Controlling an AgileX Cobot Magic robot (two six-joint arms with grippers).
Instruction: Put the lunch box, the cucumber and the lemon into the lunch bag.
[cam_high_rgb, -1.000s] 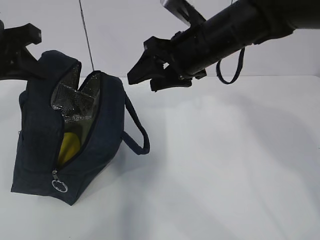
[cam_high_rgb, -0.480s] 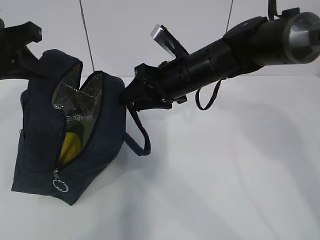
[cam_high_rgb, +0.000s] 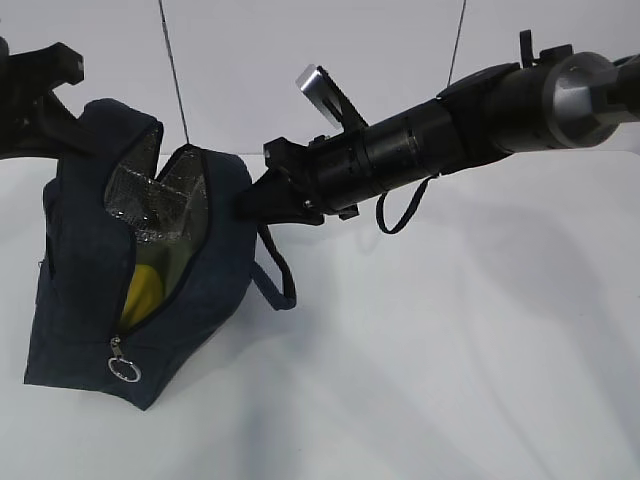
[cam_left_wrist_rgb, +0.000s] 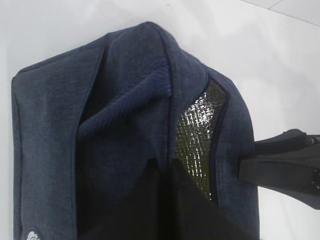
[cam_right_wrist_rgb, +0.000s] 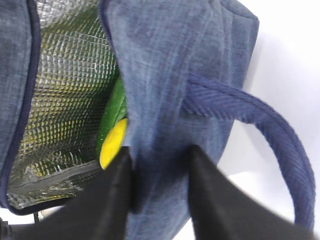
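Unzipped navy lunch bag (cam_high_rgb: 90, 290), lemon (cam_high_rgb: 143, 290) inside

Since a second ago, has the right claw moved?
Yes. The right claw has come down and left from above the table to the lunch bag, its jaws now astride the bag's near wall.

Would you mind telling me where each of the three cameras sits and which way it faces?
Exterior view: off the table, looking across it at the open lunch bag; both arms show, the right gripper at the bag's side.
Left wrist view: on the left arm, looking down the bag's outer fabric; the left gripper shows as a dark shape.
Right wrist view: on the right arm, facing the bag's edge between its fingers; lemon and cucumber inside.
Shared: bag and silvery lining.
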